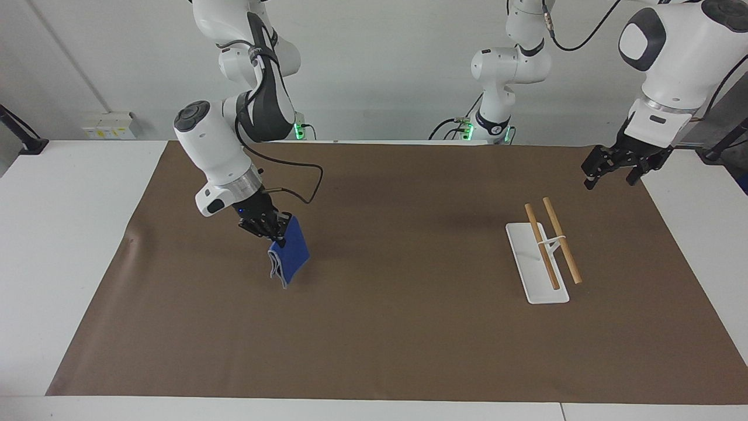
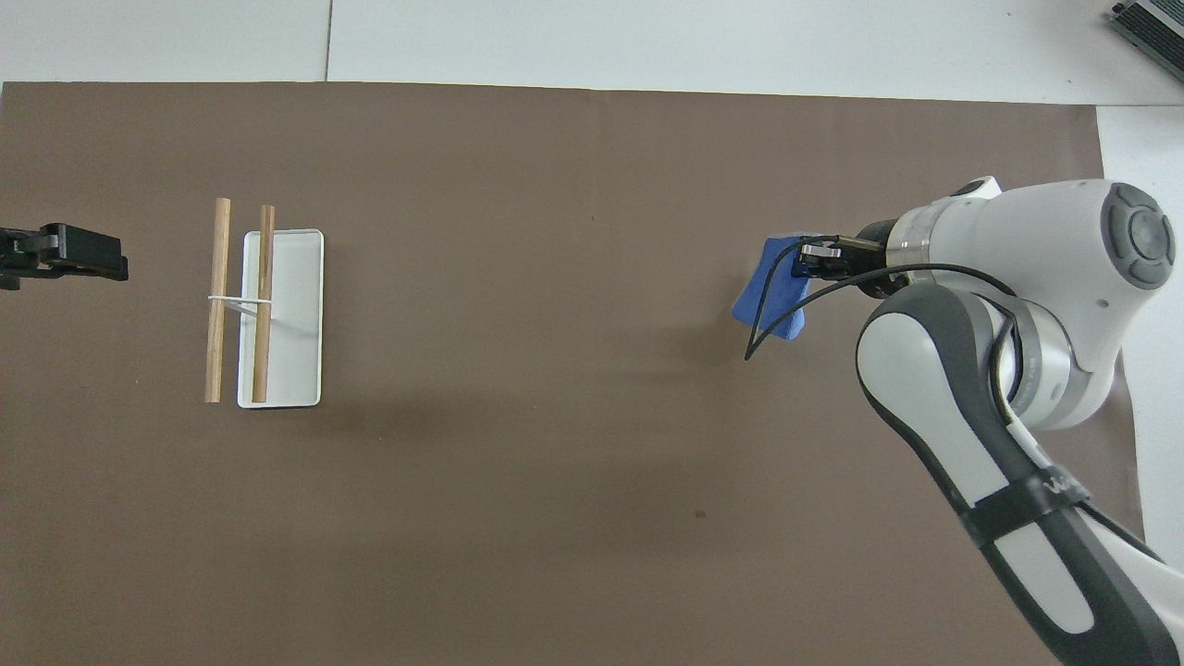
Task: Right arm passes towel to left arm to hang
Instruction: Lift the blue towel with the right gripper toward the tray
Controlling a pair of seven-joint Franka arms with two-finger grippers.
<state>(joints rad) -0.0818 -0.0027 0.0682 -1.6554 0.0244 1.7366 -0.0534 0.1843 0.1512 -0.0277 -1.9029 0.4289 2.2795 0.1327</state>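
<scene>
My right gripper is shut on the top edge of the blue towel, which hangs folded and clear of the brown mat at the right arm's end of the table. In the overhead view the right gripper shows with the towel drooping below it. My left gripper waits open and empty above the mat's edge at the left arm's end; its tips show in the overhead view. The towel rack has two wooden rods on a white base.
A brown mat covers most of the white table. A black cable loops from the right wrist beside the towel. The rack stands between the middle of the mat and the left gripper.
</scene>
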